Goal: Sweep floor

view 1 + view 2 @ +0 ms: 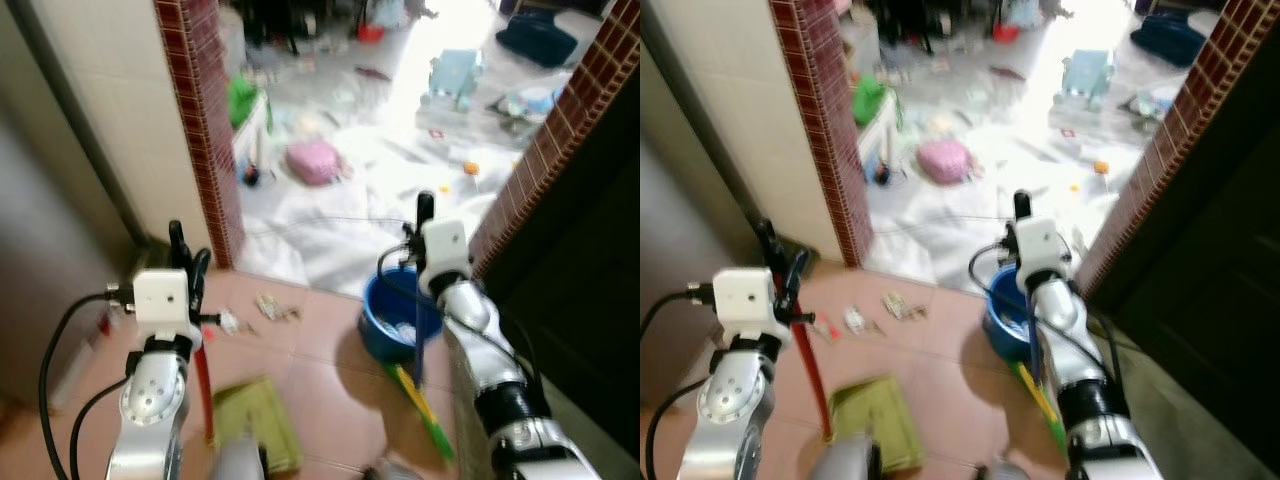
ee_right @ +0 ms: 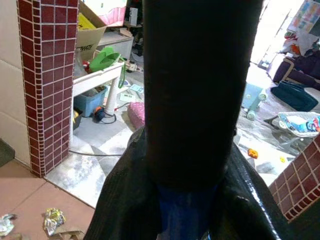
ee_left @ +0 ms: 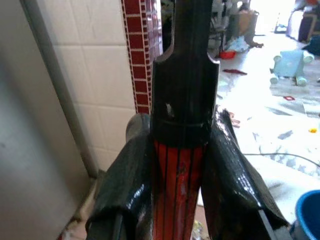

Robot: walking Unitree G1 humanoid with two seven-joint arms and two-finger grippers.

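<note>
My left gripper [image 1: 188, 255] is shut on a red handle [image 3: 177, 190] with a black cap [image 3: 185, 75]. The handle runs down to a green dustpan [image 1: 257, 425] on the terracotta floor. My right gripper [image 1: 425, 218] is shut on the black grip [image 2: 200, 90] of a blue broomstick [image 2: 184, 217]. The stick's green and yellow bristles [image 1: 425, 410] rest on the floor by a blue bucket [image 1: 398, 322]. Crumpled wrappers [image 1: 895, 305] and a small scrap [image 1: 853, 320] lie on the tiles between the two arms, ahead of the dustpan.
A red brick pillar [image 1: 205, 130] stands at left and a brick wall edge [image 1: 560, 130] at right, framing a doorway. Beyond it, a pale floor holds a pink bag [image 1: 313, 160], a light blue toy [image 1: 455, 75], a cable and scattered clutter.
</note>
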